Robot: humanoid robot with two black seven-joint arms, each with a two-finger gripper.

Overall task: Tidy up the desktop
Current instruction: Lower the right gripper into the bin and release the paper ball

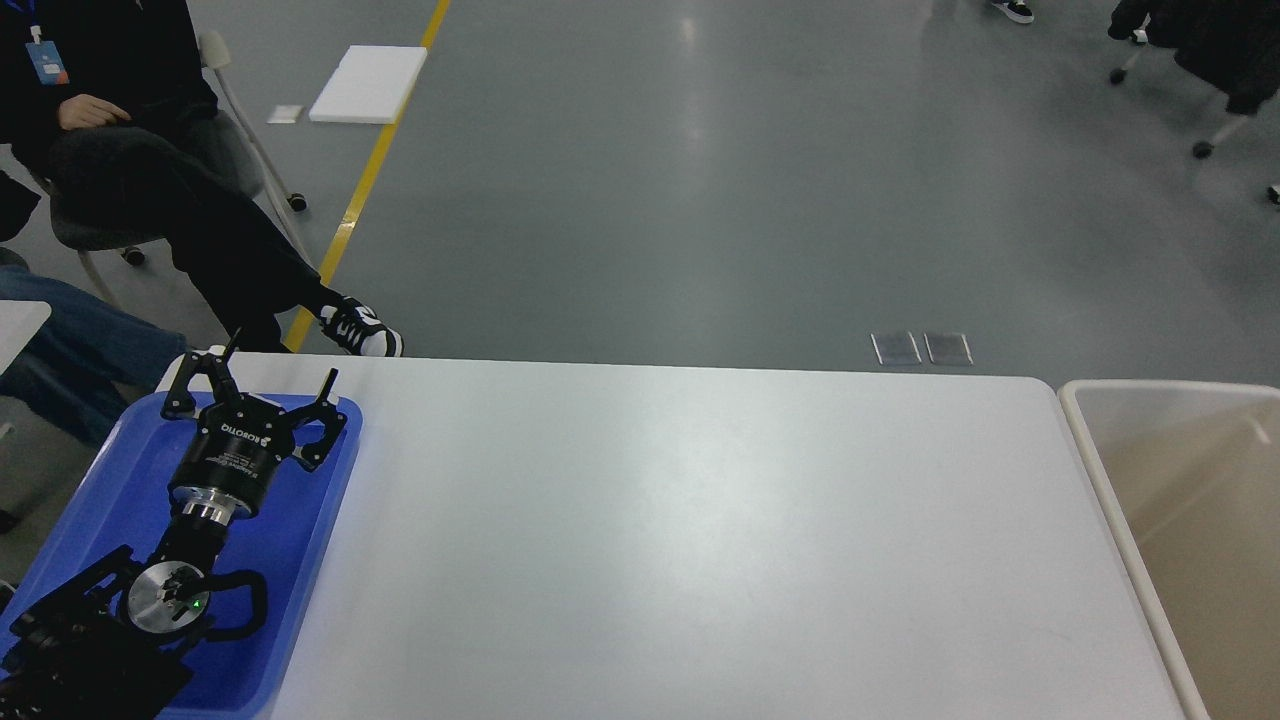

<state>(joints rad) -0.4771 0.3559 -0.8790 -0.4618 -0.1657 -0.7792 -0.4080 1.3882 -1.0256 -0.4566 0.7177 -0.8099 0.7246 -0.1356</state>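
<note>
Blue tray [330, 500] under left end effector [281, 361].

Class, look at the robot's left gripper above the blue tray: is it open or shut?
Open. The left gripper has its two fingers spread wide apart over the tray, with nothing between them.

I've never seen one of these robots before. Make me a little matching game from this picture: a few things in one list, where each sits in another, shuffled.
Things:
1. blue tray
2. beige bin
3. left gripper
4. desktop

Places or states:
A. at the right edge of the view, beside the table
B. wide white surface filling the middle
C. jaws spread open, held above the tray
D. on the table's left end

Pairs: 1-D, 2-A, 3-C, 4-B
</note>
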